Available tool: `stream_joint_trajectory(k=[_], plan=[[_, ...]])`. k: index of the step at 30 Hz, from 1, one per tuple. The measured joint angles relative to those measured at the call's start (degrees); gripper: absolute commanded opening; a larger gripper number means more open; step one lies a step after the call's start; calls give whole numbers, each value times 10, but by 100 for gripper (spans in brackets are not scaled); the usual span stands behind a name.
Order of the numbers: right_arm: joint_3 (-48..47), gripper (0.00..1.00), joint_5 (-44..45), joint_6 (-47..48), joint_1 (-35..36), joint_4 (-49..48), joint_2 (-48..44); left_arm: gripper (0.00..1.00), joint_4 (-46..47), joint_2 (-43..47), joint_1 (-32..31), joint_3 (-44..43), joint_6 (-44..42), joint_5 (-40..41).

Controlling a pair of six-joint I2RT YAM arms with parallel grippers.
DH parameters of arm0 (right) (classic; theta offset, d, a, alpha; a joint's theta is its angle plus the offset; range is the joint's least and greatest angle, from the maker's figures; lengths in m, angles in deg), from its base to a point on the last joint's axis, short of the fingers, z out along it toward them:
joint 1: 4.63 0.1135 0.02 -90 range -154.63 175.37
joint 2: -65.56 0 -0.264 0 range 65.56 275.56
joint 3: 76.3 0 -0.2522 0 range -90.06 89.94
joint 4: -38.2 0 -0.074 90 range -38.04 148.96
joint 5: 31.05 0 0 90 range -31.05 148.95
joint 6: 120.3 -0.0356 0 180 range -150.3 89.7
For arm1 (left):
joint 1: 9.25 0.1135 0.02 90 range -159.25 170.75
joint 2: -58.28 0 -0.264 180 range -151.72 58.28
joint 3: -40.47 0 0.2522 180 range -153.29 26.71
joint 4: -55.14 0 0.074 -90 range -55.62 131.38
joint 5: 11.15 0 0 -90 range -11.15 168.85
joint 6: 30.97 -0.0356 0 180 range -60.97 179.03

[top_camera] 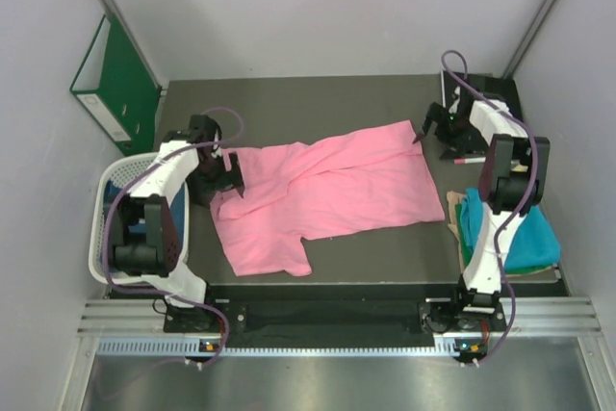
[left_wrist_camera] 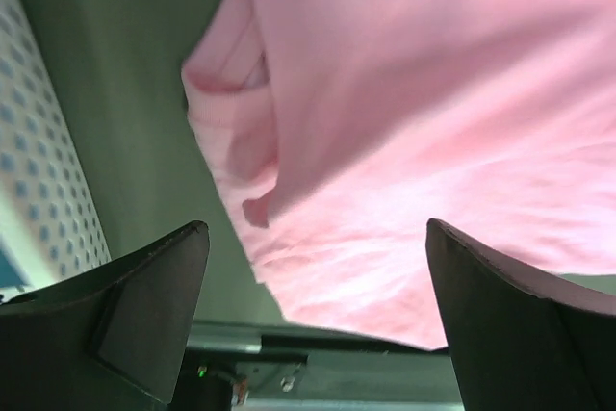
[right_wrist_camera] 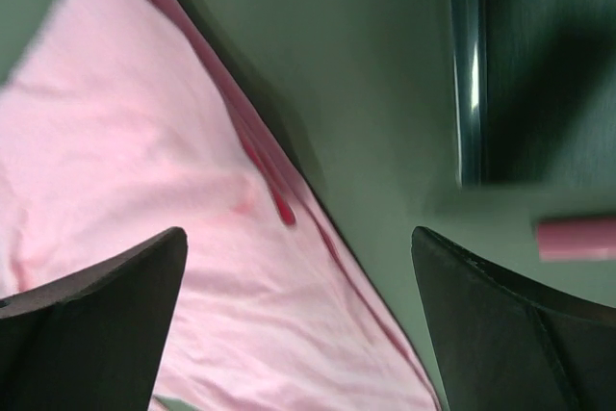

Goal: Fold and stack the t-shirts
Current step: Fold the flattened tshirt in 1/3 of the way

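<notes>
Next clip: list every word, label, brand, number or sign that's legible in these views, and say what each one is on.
No text can be read in any view.
Green ring binder: it has a pale spine label, too small to read.
Pink t-shirt: plain, no print or tag showing.
Pink marker: blurred, with no lettering that can be made out.

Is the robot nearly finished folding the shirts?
Not nearly. Done: maybe the teal t-shirt, lying folded at the right edge of the table. In hand: the pink t-shirt lies mostly spread out, with the left end effector and right end effector open at its opposite ends, gripping nothing. Left: folding it, stacking, and dark blue cloth in the basket.
</notes>
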Motion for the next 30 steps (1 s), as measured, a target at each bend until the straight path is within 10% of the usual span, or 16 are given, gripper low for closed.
stream_joint_trajectory(k=[25,28,30], plan=[[-24,98,2,9,3,-53,35,96,77,-269,0,-311,26,120],[-50,93,0,9,4,-55,52,87,76,-276,2,-325,34,134],[-72,90,-5,9,4,-56,67,63,76,-292,2,-340,40,137]])
